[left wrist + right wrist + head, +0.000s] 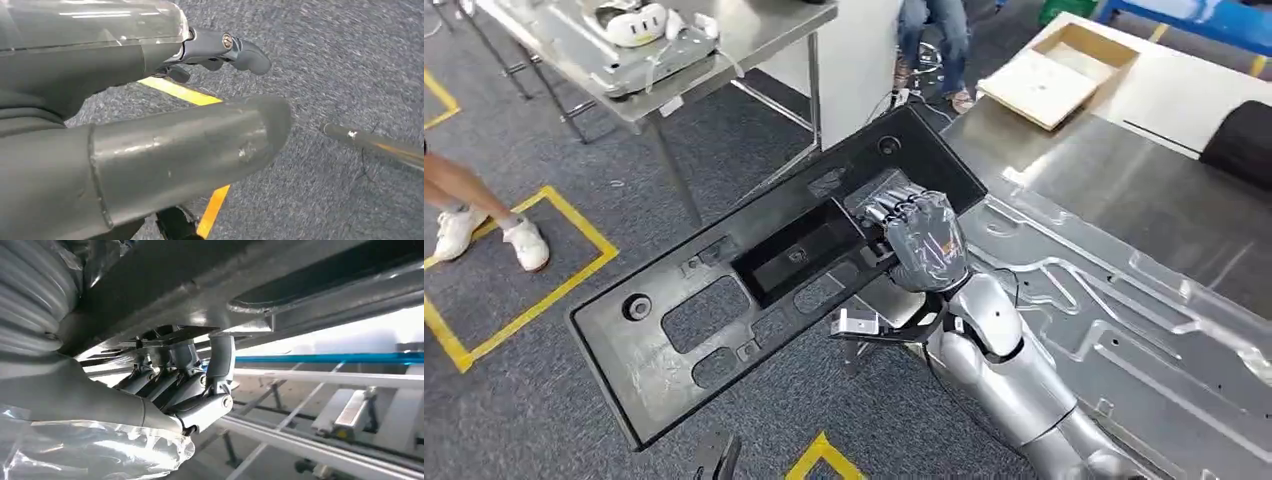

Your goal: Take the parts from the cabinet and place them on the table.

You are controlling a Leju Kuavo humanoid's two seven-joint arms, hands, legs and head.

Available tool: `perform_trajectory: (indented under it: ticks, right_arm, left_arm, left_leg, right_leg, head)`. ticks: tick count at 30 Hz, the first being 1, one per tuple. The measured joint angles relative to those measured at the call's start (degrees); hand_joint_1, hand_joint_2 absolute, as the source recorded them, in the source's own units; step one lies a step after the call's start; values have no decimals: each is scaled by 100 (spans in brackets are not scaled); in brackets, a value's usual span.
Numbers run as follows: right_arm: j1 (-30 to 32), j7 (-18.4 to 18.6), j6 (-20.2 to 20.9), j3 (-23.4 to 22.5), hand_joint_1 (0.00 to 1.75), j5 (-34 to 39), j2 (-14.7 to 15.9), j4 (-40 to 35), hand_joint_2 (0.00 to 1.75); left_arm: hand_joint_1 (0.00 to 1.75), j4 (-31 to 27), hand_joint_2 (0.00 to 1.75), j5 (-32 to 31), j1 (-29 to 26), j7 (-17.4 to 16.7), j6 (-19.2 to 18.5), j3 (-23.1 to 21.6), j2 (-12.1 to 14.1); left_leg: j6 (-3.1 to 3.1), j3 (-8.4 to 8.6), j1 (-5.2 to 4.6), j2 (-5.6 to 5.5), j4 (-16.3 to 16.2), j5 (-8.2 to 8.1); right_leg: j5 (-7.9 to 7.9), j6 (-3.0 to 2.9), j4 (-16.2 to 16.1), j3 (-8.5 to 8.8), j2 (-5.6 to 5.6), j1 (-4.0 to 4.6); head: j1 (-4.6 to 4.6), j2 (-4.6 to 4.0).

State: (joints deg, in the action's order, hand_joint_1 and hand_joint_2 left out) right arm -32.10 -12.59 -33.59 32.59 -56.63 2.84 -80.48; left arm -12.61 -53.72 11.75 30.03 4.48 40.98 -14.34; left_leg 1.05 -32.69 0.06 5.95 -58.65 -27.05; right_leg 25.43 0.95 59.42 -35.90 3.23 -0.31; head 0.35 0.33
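A long black plastic panel [724, 300] with several cut-outs and a recessed tray hangs tilted above the carpet, its far end over the corner of the steel table [1124, 190]. My right hand [919, 240] grips it toward the far end of its near edge, fingers curled over the rim. From below, in the right wrist view, the right hand [190, 390] has its fingers hooked up into the panel's underside [200, 285]. My left hand [150, 140] hangs over the grey carpet with thumb and fingers apart and nothing in it.
A large pressed sheet-metal part [1124, 320] lies on the steel table, with a cardboard box [1059, 70] at its far end. Another metal table [754, 40] with a white headset [639, 22] stands at the back left. A person's feet [524, 245] are at the left; another person [934, 40] sits behind.
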Motion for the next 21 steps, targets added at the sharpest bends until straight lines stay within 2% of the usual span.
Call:
perform_trajectory:
  ticks: [1,2,3,4,5,6,7,8,9,10,11,12,13,14,16,17,18,19,20,21]
  right_arm:
    - [5,0,0,-2,175,0,0,0,175]
    - [1,0,-4,-9,175,0,0,-2,175]
    - [5,0,-7,-15,175,0,-2,-11,175]
    - [-11,0,-13,-31,175,0,-2,-13,175]
    - [-19,0,-15,-37,175,0,-6,-13,175]
    - [-18,0,-17,-48,175,9,-13,-13,175]
    - [-15,0,-17,-70,175,11,-13,-9,175]
    - [-11,0,-17,-92,175,11,-13,0,175]
    - [-8,0,-17,-107,175,11,-13,9,175]
    - [-5,0,-17,-127,175,11,-13,18,175]
    - [-6,-2,-15,-144,175,11,-15,17,175]
    - [-10,-2,-15,-164,175,11,-18,17,175]
    - [-11,-2,-17,-177,175,9,-18,24,175]
    - [-27,-2,-17,-181,175,7,-22,35,175]
    - [-8,-4,-24,-199,175,7,-24,39,175]
    - [1,-13,-26,-223,175,7,-20,48,175]
    - [8,-22,-26,-245,175,4,-17,50,175]
    - [1,-20,-26,-271,175,4,-18,50,175]
    - [-16,-17,-26,-286,175,7,-18,57,175]
    - [-28,-17,-26,-289,175,4,-20,63,175]
  left_arm:
    - [0,0,0,-7,4,-4,-2,0,0]
    - [0,0,0,-24,16,-4,6,-4,0]
    - [0,0,0,-31,27,-4,20,-11,4]
    - [0,0,0,-35,30,-2,37,-20,4]
    - [0,0,0,-44,25,-2,39,-28,4]
    - [0,0,0,-57,9,-2,48,-37,9]
    - [0,0,0,-89,-4,0,68,-44,13]
    - [0,0,0,-94,-17,7,90,-55,18]
    - [0,0,0,-101,-21,15,101,-63,20]
    - [0,0,0,-105,-17,18,122,-72,22]
    - [0,0,0,-105,-11,24,133,-83,24]
    - [0,0,0,-105,-6,31,144,-87,26]
    - [0,0,0,-90,-5,35,144,-90,33]
    - [0,0,0,-83,-8,52,144,-90,33]
    - [0,0,0,-63,-30,59,144,-90,35]
    - [0,0,0,-57,-26,68,144,-90,35]
    - [0,0,0,-37,-15,74,142,-90,22]
    - [0,0,0,-26,4,89,138,-90,22]
    - [0,0,0,-24,10,111,122,-90,22]
    - [0,0,0,-22,2,133,120,-90,24]
  left_leg:
    - [-23,12,1,58,11,-1]
    - [-54,27,4,118,7,-19]
    - [-102,3,48,-57,-57,-107]
    - [-119,-67,61,-315,-255,-263]
    - [-125,-226,71,-448,-623,-480]
    - [-139,-452,71,-514,-1128,-720]
    - [-149,-644,71,-537,-1534,-867]
    - [-152,-760,71,-540,-1769,-883]
    - [-145,-732,71,-546,-1707,-766]
    - [-130,-590,72,-552,-1389,-535]
    - [-112,-379,76,-589,-924,-267]
    - [-95,-152,97,-754,-411,-10]
    - [-75,-72,128,-1116,-223,-66]
    - [-84,-36,141,-1143,-82,-67]
    - [-64,-63,96,-1026,-134,-61]
    - [-31,-52,87,-961,-103,-39]
    - [47,-23,178,-866,-23,13]
    - [82,-8,144,-799,7,31]
    - [98,-10,128,-726,10,38]
    - [114,-17,109,-641,9,31]
  right_leg:
    - [-2,-23,7,-13,-63,11]
    - [-25,-67,-23,-10,-130,-23]
    - [-45,-97,-46,12,-181,-59]
    - [-57,-124,-50,7,-235,-68]
    - [-66,-168,-50,-1,-277,-67]
    - [-69,-177,-50,-9,-353,-63]
    - [-73,-182,-45,-18,-425,-56]
    - [-75,-183,-38,-20,-508,-52]
    - [-76,-182,-31,-19,-584,-52]
    - [-76,-181,-18,-17,-664,-54]
    - [-74,-178,-2,-15,-739,-57]
    - [-64,-161,18,-19,-809,-61]
    - [-67,-128,36,-56,-865,-58]
    - [-81,-86,82,-112,-945,-50]
    - [-141,7,30,-159,-1072,-96]
    - [-169,53,3,-166,-1141,-91]
    - [-138,73,30,-190,-1152,-116]
    - [-21,90,173,-244,-790,-55]
    - [188,102,486,-396,-575,-44]
    - [425,119,962,-617,-453,-50]
  head:
    - [0,0]
    - [0,0]
    - [4,0]
    - [0,0]
    - [-2,0]
    - [-2,0]
    - [0,0]
    - [-2,0]
    - [0,0]
    - [-2,0]
    - [0,0]
    - [0,0]
    - [4,0]
    - [4,0]
    - [-2,0]
    - [2,0]
    - [-2,0]
    - [23,0]
    - [26,0]
    - [31,0]
